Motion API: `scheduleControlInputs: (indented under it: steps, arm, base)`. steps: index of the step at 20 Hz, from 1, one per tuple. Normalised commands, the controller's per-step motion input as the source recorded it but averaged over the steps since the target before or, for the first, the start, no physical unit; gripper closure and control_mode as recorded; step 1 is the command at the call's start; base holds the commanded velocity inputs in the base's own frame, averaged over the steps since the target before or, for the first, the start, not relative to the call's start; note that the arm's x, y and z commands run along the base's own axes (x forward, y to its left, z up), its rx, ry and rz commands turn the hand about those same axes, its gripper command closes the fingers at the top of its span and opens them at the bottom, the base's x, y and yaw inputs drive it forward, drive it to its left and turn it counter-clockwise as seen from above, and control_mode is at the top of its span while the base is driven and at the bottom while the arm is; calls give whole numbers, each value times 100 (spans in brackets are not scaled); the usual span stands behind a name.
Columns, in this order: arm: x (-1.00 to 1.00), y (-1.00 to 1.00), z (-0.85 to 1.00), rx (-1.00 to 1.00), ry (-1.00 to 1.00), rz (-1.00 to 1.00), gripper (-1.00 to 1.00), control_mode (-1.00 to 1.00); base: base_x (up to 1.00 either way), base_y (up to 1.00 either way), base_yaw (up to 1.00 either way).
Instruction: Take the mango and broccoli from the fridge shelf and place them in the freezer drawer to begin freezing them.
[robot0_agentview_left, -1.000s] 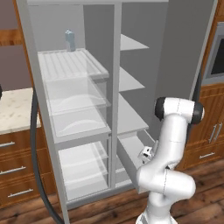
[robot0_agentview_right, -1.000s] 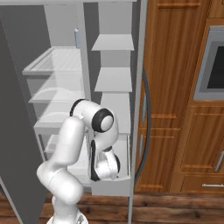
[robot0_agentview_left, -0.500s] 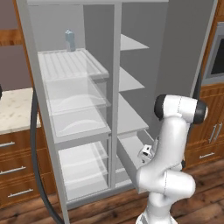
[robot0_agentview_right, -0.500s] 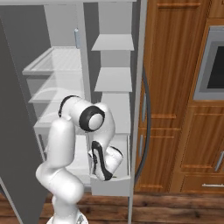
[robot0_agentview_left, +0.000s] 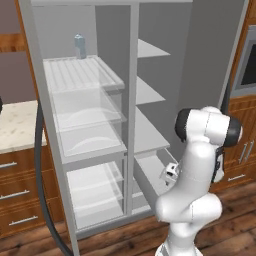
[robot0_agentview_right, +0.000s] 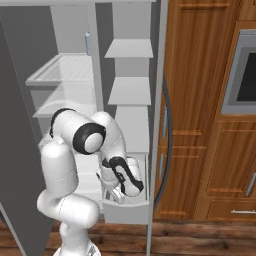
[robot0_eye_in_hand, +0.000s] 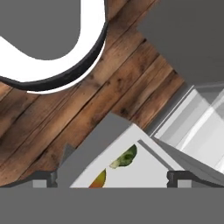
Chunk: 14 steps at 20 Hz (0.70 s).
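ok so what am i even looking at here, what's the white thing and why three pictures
The white thing is a robot arm on a base that drives, in a computer-rendered kitchen. It stands before an open fridge. Two pictures come from cameras on the base, behind the arm to its left and right. The third comes from a camera on the hand.

The arm bends down so its gripper reaches into the pulled-out freezer drawer at the bottom. In the hand view, the broccoli and the mango lie on the drawer's pale floor. The ribbed fridge shelf higher up carries a small grey-blue bottle. The gripper is open.
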Motion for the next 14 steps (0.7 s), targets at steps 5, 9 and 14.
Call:
scheduleControlInputs:
  steps: [5,9,14]
  arm:
    - [0,0,82,0,8,0,-100,-100]
    - [0,2,77,0,9,0,-100,-100]
    - [0,10,65,0,6,-1,-100,-100]
  base:
    - [0,0,0]
    - [0,0,0]
    - [0,0,0]
